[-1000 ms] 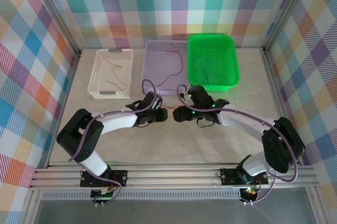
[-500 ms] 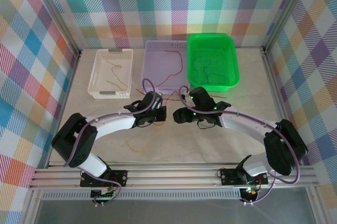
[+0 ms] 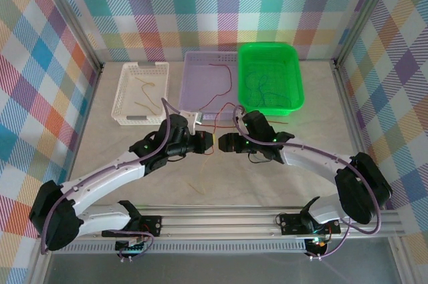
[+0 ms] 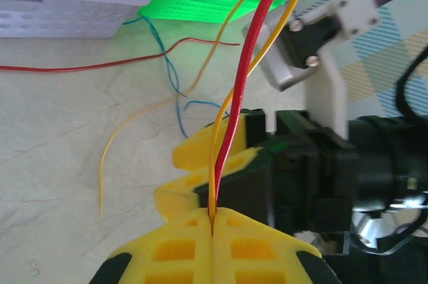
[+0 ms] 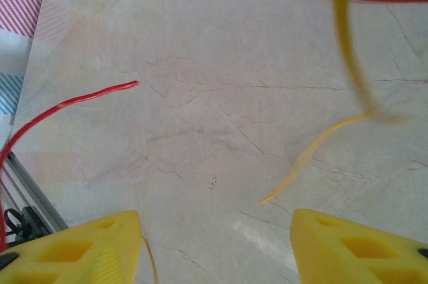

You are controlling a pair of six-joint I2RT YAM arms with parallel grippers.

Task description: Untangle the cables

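Cables [image 4: 234,107] mid-sort: a red cable [image 4: 249,43] and a yellow cable [image 4: 215,164] rise together from my left pincer [image 4: 212,220], its fingers pressed together on the pair. In the top view this sits at centre frame, just below the purple basket [image 3: 200,90]. A blue cable [image 4: 170,73] and other loose strands trail over the tabletop [image 4: 53,150] toward the upper left of the left wrist view. My right pincer [image 5: 214,244] faces the left one with fingers spread, gripping nothing that I can see; a loose red end lies at its left. The step in hand, I judge, is separating the two pinched strands. Next, my right pincer must close on only one of them, so the arms can draw them apart.
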